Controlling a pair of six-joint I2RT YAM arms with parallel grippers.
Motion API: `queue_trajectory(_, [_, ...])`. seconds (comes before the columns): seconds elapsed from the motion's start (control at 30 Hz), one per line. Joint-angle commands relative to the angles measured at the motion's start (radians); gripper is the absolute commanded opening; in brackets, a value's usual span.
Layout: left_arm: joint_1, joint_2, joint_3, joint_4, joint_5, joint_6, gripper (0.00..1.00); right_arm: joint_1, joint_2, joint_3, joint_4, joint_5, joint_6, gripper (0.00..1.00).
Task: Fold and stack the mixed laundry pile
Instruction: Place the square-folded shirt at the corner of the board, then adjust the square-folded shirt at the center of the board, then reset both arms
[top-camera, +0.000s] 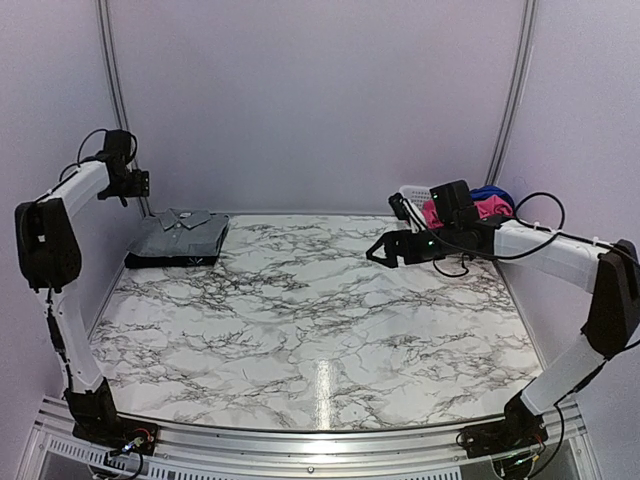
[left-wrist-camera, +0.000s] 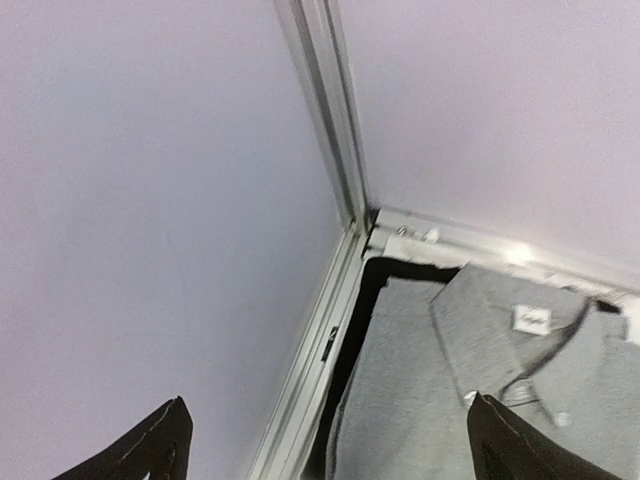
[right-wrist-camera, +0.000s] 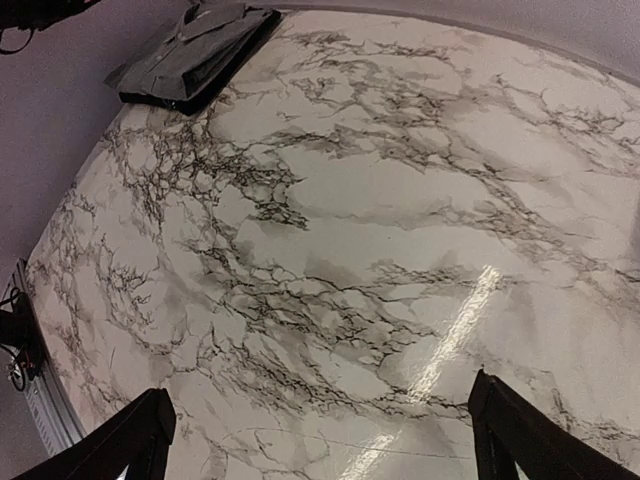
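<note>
Left claw: the left claw (left-wrist-camera: 328, 402) is spread wide, its two fingers (left-wrist-camera: 160, 445) far apart with nothing between them; it grips nothing and touches nothing.
Left claw position: raised in the far-left corner, above and in front of the left end of the folded stack.
Folded stack: a grey shirt (top-camera: 182, 230), folded with its collar up, lies on a folded black cloth (top-camera: 158, 261) in the far-left corner of the marble table (top-camera: 320, 340). From the left wrist it sits beyond the fingers, at the lower right, apart from them.
Right claw: the right claw (right-wrist-camera: 320, 388) is released, its fingers wide over bare marble, holding nothing.
Unfolded pieces: a pink piece (top-camera: 491, 209) and a dark blue piece (top-camera: 490, 191) sit in the white basket (top-camera: 410, 192) at the far-right corner, behind the right arm and partly hidden by it.
Edges: the stack's left side runs close along the metal rail (left-wrist-camera: 310, 350) at the wall's foot, and the corner post (left-wrist-camera: 325, 110) stands just behind.
Open room: broad marble stretches from the stack across to the right claw and forward to the near edge.
</note>
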Motion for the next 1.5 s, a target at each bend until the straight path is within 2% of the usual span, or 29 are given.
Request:
queue_trajectory(0.0, [0.004,-0.161,-0.042,-0.051,0.275,-0.118,0.99,-0.076,-0.067,-0.008,0.002,-0.031,-0.033,0.99])
queue_trajectory(0.1, [-0.013,-0.174,-0.104,-0.058,0.361,-0.165,0.99,-0.117,-0.092,-0.018,-0.008,-0.058,-0.037,0.99])
queue_trajectory(0.17, [-0.012,-0.151,-0.146,-0.052,0.449,-0.200,0.99,-0.131,-0.114,-0.034,-0.007,-0.064,-0.038,0.99])
queue_trajectory(0.27, [-0.011,-0.099,-0.195,-0.031,0.508,-0.239,0.99,-0.136,-0.150,-0.067,-0.013,-0.072,-0.034,0.99])
queue_trajectory(0.4, [-0.007,-0.041,-0.257,0.019,0.495,-0.264,0.99,-0.136,-0.188,-0.115,-0.018,-0.092,-0.013,0.99])
queue_trajectory(0.57, [0.052,0.018,-0.329,0.029,0.354,-0.338,0.99,-0.136,-0.211,-0.140,-0.055,-0.077,-0.007,0.98])
queue_trajectory(0.73, [0.075,-0.083,-0.386,0.022,0.273,-0.328,0.99,-0.182,-0.234,-0.168,-0.076,-0.081,-0.005,0.98])
queue_trajectory(0.87, [0.054,-0.197,-0.349,-0.048,0.320,-0.312,0.99,-0.250,-0.266,-0.191,-0.070,-0.105,0.007,0.98])
queue_trajectory(1.0, [-0.053,-0.311,-0.322,-0.109,0.346,-0.288,0.99,-0.289,-0.271,-0.171,-0.083,-0.103,0.016,0.98])
queue_trajectory(1.17, [-0.301,-0.435,-0.367,-0.144,0.293,-0.320,0.99,-0.289,-0.289,-0.173,-0.045,-0.144,0.072,0.98])
queue_trajectory(1.27, [-0.466,-0.502,-0.473,-0.119,0.284,-0.412,0.99,-0.286,-0.316,-0.237,0.018,-0.195,0.124,0.98])
queue_trajectory(1.37, [-0.601,-0.569,-0.624,-0.047,0.270,-0.498,0.99,-0.252,-0.327,-0.294,-0.007,-0.100,0.142,0.98])
queue_trajectory(1.47, [-0.681,-0.623,-0.776,0.039,0.274,-0.573,0.99,-0.198,-0.358,-0.347,-0.044,-0.018,0.151,0.99])
